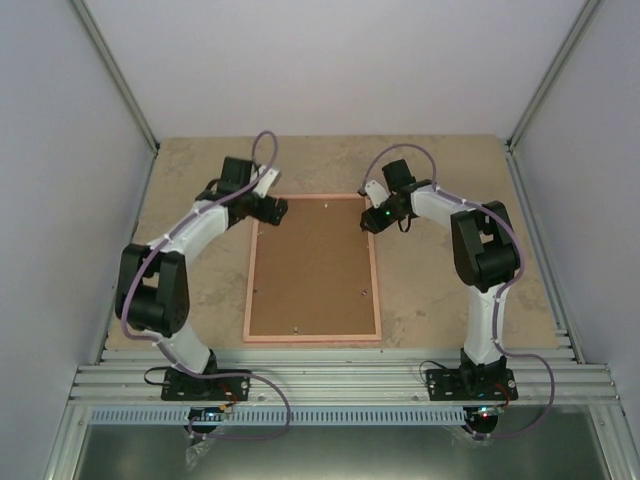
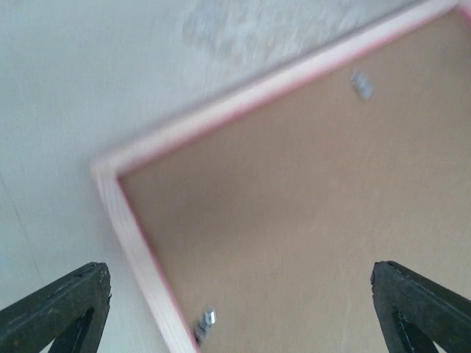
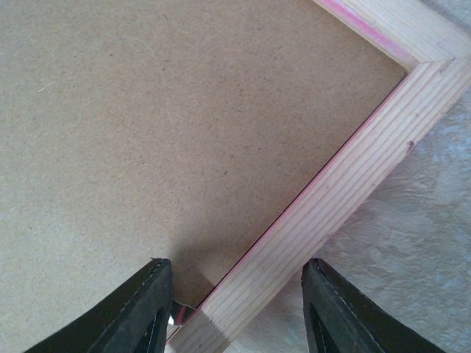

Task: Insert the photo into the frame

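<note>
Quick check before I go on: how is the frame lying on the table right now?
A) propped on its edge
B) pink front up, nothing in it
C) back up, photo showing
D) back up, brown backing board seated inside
D: the frame lies flat with its pale wood back up, and the brown backing board fills it, metal clips visible.

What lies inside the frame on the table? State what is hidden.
A brown backing board fills the frame, with small metal clips near its edges. Whatever lies beneath the board is covered and cannot be seen.
</note>
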Motion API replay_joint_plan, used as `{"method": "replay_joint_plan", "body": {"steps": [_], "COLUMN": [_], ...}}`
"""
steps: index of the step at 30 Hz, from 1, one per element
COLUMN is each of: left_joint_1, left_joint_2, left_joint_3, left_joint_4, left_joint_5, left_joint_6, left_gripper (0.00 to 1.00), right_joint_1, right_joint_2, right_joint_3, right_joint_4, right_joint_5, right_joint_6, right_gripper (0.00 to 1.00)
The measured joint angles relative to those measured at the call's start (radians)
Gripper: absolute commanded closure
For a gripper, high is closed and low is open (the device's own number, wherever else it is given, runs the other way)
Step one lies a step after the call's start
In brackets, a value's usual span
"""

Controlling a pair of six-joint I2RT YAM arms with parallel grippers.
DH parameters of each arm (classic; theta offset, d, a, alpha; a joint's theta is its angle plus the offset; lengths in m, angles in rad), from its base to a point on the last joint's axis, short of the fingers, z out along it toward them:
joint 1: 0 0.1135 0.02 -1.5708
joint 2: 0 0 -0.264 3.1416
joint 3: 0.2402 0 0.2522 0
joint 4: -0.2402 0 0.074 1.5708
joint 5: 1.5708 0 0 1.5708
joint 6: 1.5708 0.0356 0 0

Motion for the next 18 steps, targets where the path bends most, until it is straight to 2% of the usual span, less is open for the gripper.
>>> {"method": "replay_joint_plan", "body": {"steps": [2,6,12,18], "left_joint_1": [-0.01,-0.057,-0.137,-0.179], "left_joint_2": [0.073,0.212,0.416,0.535], "left_joint_3": [0.125,0.28,0.437,0.568], "left_joint_4": [-0.008,-0.018,-0.069,-0.108], "left_joint_5": [0.026,0.06,0.06,0.035], "left_joint_6": [0.036,0.072,0.076,0.054], "left_gripper": [0.01,0.01,0.01,0.01], "right_joint_1": [-0.003,-0.011,-0.027,-0.03], "right_joint_2": [0.0,0.0,0.0,0.0], "right_joint_3": [0.0,0.0,-0.006,-0.018], "right_joint_4": [-0.001,0.003,0.028,0.053], "right_joint_5": [-0.008,-0.027,-0.053,-0.064], "right_joint_6": [-0.005,-0.004,0.019,0.035], "right_gripper": [0.5,0.51,0.53,0.54]}}
